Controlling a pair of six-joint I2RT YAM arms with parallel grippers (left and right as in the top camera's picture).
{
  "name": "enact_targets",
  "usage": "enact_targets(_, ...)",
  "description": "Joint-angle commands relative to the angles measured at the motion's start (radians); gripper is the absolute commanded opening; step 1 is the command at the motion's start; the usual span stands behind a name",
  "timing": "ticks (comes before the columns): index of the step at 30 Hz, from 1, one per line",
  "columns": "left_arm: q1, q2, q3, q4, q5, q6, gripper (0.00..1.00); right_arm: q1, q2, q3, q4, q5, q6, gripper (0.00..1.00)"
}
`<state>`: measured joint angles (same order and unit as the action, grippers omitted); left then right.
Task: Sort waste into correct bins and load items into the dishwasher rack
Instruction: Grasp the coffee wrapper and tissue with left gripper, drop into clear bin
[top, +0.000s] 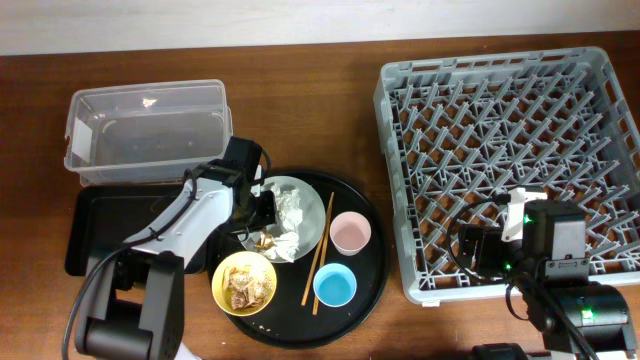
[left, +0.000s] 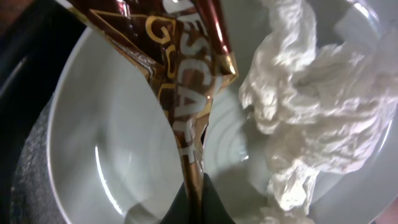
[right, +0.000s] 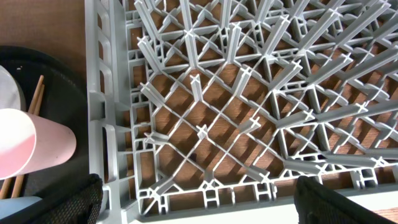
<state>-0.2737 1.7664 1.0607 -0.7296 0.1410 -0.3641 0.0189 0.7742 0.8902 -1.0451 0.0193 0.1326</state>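
My left gripper (top: 258, 212) is shut on the brown-and-white wrapper (left: 186, 93), pinched at my fingertips (left: 198, 202) just above the pale plate (left: 118, 143). Crumpled white napkins (left: 311, 106) lie on the plate (top: 308, 195), beside the wrapper (top: 266, 238). The yellow bowl (top: 245, 283) holds tan food scraps. The pink cup (top: 350, 233), the blue cup (top: 334, 287) and the chopsticks (top: 319, 262) lie on the round tray. My right gripper (right: 199, 205) is open and empty over the front left corner of the grey dishwasher rack (top: 510, 150).
The clear tub (top: 145, 130) stands at the back left, with the shallow black tray (top: 100, 215) in front of it. The round black serving tray (top: 372, 270) lies between the bins and the rack. The pink cup (right: 25, 149) shows left of the rack wall (right: 99, 124).
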Motion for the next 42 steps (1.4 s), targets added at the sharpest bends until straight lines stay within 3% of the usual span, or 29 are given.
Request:
enact_targets(1,-0.003,-0.055,0.087,-0.08,-0.054,-0.002,0.0,-0.006,-0.002,0.018,0.0,0.016,0.007,0.99)
enact_targets(3,-0.003,-0.163,0.15,-0.098,-0.104,-0.002,0.0,-0.006,-0.002,0.018,0.001,0.016,0.007,0.99)
enact_targets(6,0.023,-0.27,0.174,0.0,-0.318,-0.002,0.0,-0.006,-0.002,0.018,0.001,0.016,0.007,0.99)
enact_targets(10,0.164,-0.2,0.174,0.35,-0.348,-0.002,0.0,-0.006,-0.002,0.018,0.001,0.016,0.007,0.99)
enact_targets(13,0.225,-0.084,0.173,0.493,-0.348,-0.002,0.01,-0.006,-0.002,0.018,0.002,0.015,0.007,0.99)
enact_targets(14,0.237,-0.041,0.174,0.513,-0.348,-0.002,0.12,-0.006,-0.002,0.018,0.002,0.015,0.007,0.99)
enact_targets(15,0.246,-0.012,0.173,0.52,-0.348,-0.002,0.37,-0.006,-0.002,0.018,0.001,0.015,0.007,0.99)
enact_targets(16,0.252,-0.007,0.174,0.52,-0.348,-0.002,0.57,-0.006,-0.002,0.018,0.002,0.015,0.007,0.99)
enact_targets(18,0.245,-0.055,0.192,0.481,-0.334,-0.002,0.58,-0.006,-0.002,0.018,0.001,0.015,0.007,0.99)
enact_targets(21,0.138,-0.183,0.193,0.248,-0.069,0.029,0.59,-0.006,-0.002,0.018,0.001,0.015,0.007,0.99)
enact_targets(23,0.024,-0.161,0.182,0.104,-0.066,0.029,0.6,-0.006,-0.002,0.018,0.001,0.015,0.007,0.99)
enact_targets(25,-0.07,-0.088,0.182,0.056,-0.09,0.029,0.63,-0.006,-0.002,0.018,0.001,0.015,0.007,0.99)
enact_targets(30,-0.143,0.161,0.182,0.011,-0.095,0.028,0.6,-0.006,-0.002,0.018,0.001,0.015,0.007,0.99)
enact_targets(31,-0.143,0.182,0.182,-0.003,-0.095,0.028,0.42,-0.006,-0.002,0.018,0.001,0.015,0.007,0.99)
enact_targets(32,-0.142,0.175,0.189,-0.006,-0.096,0.028,0.02,-0.006,-0.002,0.018,0.001,0.015,0.007,0.99)
enact_targets(35,-0.123,0.082,0.247,-0.032,-0.124,0.029,0.0,-0.006,-0.002,0.018,0.0,0.015,0.007,0.99)
enact_targets(37,-0.056,-0.048,0.295,-0.026,-0.238,0.028,0.0,-0.006,-0.002,0.018,0.0,0.015,0.007,0.99)
enact_targets(39,0.071,-0.113,0.298,0.112,-0.372,0.028,0.0,-0.006,-0.002,0.018,0.001,0.015,0.007,0.99)
enact_targets(41,0.201,-0.089,0.298,0.248,-0.374,0.028,0.06,-0.006,-0.002,0.018,0.001,0.015,0.007,0.99)
enact_targets(42,0.24,-0.068,0.298,0.301,-0.374,0.028,0.22,-0.006,-0.002,0.018,0.001,0.015,0.007,0.99)
